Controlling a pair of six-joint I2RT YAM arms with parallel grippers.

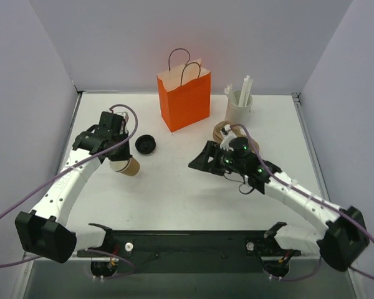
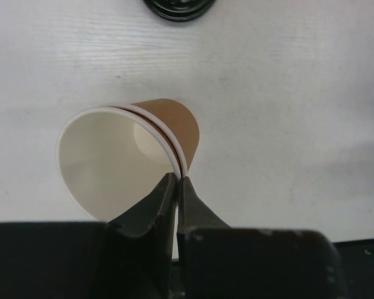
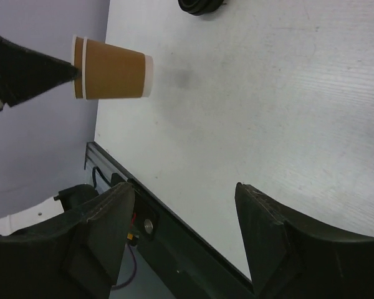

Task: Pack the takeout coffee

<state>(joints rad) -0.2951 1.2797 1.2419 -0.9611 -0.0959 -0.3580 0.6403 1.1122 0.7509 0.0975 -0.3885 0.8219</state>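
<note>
the right claw point(image 3: 184, 187) hangs wide open over the counter point(image 1: 174, 199), holding nothing. the left claw point(image 2: 176, 177) is pinched tight on the rim of a lidless paper cup point(image 2: 121, 165), tipped on its side clear of the counter; two rims show, maybe a nested pair. beyond it lies the loose black lid point(image 1: 146, 144), then the orange bag point(image 1: 184, 103). no lidded takeout coffee shows yet. empty, thin-walled and light, the cup will likely crush at the rim; a hold around the body looks safer
</note>
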